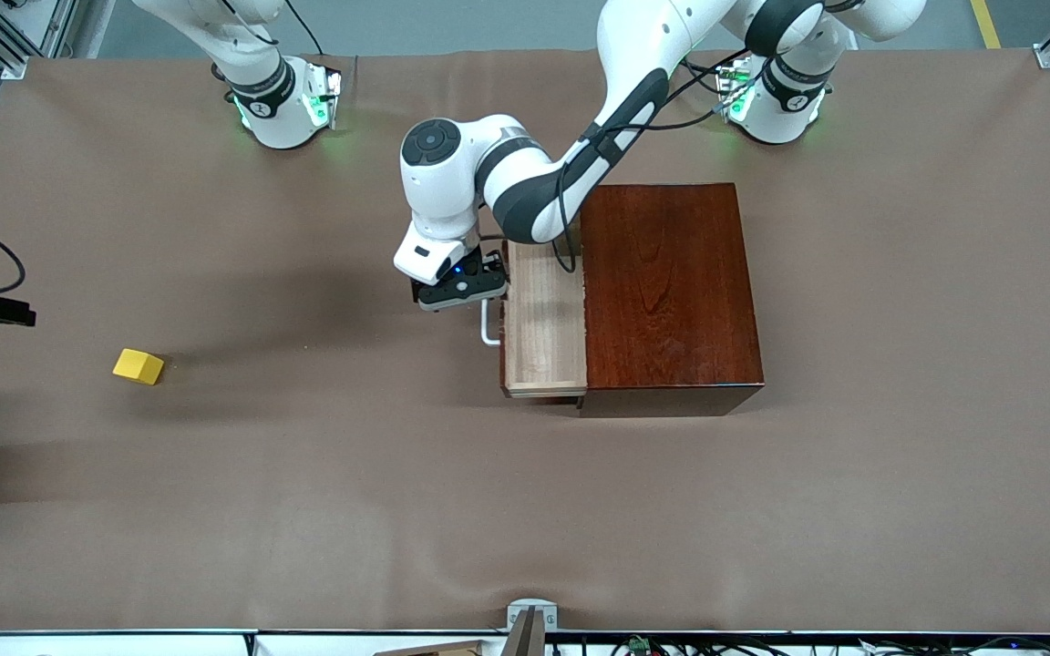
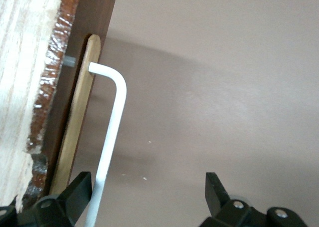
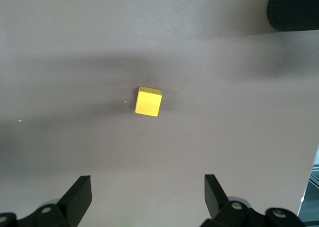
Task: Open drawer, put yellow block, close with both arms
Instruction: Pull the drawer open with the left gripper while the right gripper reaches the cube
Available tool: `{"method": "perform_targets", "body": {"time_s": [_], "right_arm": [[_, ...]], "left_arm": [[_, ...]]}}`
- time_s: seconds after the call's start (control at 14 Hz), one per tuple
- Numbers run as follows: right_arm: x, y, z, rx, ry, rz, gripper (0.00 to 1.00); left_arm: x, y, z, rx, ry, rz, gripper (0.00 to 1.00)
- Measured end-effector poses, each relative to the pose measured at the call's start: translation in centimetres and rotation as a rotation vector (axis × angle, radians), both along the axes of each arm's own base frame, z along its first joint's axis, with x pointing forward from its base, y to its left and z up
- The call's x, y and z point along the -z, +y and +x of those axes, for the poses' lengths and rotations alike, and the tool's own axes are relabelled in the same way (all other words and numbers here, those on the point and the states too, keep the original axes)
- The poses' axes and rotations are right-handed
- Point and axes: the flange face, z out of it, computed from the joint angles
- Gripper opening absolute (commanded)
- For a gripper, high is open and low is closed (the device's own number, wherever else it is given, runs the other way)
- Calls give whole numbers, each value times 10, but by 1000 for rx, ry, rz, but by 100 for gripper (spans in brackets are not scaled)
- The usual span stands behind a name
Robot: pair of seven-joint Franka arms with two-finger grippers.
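The drawer (image 1: 543, 319) stands partly pulled out of the wooden box (image 1: 666, 292), toward the right arm's end of the table; its light-wood tray is exposed and holds nothing visible. The left gripper (image 1: 463, 290) sits at the white handle (image 1: 488, 330). In the left wrist view its fingers (image 2: 75, 189) are spread apart, with the handle bar (image 2: 112, 132) just beside one finger and not clamped.

The yellow block (image 1: 138, 366) lies on the table well apart from the box, toward the right arm's end and slightly nearer the front camera than the drawer. The right gripper (image 3: 147, 199) hangs over the table near the block with its fingers released and nothing between them.

Handling: the block appears small, rigid and light, with flat faces. Take hold across two parallel faces, centred, so it does not twist out. The handle looks like stiff metal and probably smooth; grip it mid-bar.

Surface: the brown table covering (image 1: 525, 510) is matte with slight wrinkles, giving the block a stable rest. Metal frame posts stand at the table corners.
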Motion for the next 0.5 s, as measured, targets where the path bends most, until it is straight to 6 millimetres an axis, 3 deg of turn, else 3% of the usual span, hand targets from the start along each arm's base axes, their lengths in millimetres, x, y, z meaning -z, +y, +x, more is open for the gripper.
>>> {"method": "perform_targets", "body": {"time_s": [0.5], "right_arm": [[58, -40, 4, 112, 15, 83, 100]], "left_arm": [[-13, -16, -8, -12, -7, -110, 100]]}}
